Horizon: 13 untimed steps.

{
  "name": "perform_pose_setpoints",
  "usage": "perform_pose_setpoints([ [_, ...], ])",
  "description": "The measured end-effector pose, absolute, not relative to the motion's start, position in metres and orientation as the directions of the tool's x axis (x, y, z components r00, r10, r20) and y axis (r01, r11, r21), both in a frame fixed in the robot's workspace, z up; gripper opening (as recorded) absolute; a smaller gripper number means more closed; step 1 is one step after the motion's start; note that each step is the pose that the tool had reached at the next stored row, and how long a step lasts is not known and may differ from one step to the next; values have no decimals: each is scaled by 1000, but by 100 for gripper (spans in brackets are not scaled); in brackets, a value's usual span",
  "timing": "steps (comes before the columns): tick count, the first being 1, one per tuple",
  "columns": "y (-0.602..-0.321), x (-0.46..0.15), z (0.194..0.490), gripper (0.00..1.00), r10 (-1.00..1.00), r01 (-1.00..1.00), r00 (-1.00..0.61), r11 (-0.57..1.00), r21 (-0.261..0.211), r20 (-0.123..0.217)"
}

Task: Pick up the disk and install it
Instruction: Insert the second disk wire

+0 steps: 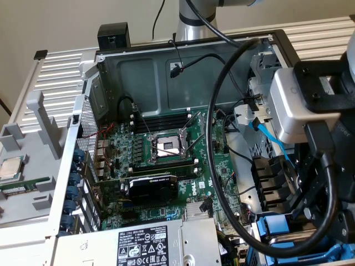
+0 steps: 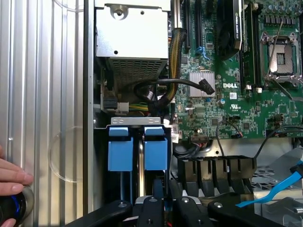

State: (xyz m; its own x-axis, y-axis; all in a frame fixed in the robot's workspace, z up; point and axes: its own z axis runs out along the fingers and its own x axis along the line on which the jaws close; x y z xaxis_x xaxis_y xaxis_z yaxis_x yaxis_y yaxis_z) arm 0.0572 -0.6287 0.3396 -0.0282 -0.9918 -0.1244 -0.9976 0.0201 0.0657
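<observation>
The disk in its bright blue plastic carrier frame point(image 2: 137, 146) sits in the drive bay at the edge of the open computer case, its two blue tabs side by side and a sliver of silver metal showing between them. In the exterior view the same blue carrier point(image 1: 277, 230) sits at about five o'clock, tucked beneath the arm's looping black cable point(image 1: 222, 144). The black gripper point(image 2: 163, 208) is right over the disk's near end, its linkages crowding the blue frame, but whether it is clenched or released I cannot tell. Just beyond the tabs lies the big grey power-supply box point(image 2: 132, 35), and to one side stretches the green motherboard point(image 2: 227, 101) with its open silver CPU socket point(image 2: 282, 52). In the exterior view that socket point(image 1: 168, 145) sits at centre. Out at nine o'clock there, a small square silver CPU chip point(image 1: 11, 168) rests in a grey plastic tray. A person's fingers point(image 2: 12, 179) hold a round black object beside the case.
</observation>
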Motion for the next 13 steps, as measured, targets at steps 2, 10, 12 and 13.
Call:
perform_pose_setpoints([
  [2, -629, 57, 340, 16, -992, -998, -28, 20, 66, -125],
  [10, -629, 56, 341, 16, -992, -998, -28, 20, 65, -125],
  [12, -629, 56, 342, 16, -992, -998, -28, 20, 65, -125],
  [13, -629, 56, 342, 16, -992, -998, -28, 20, 64, -125],
])
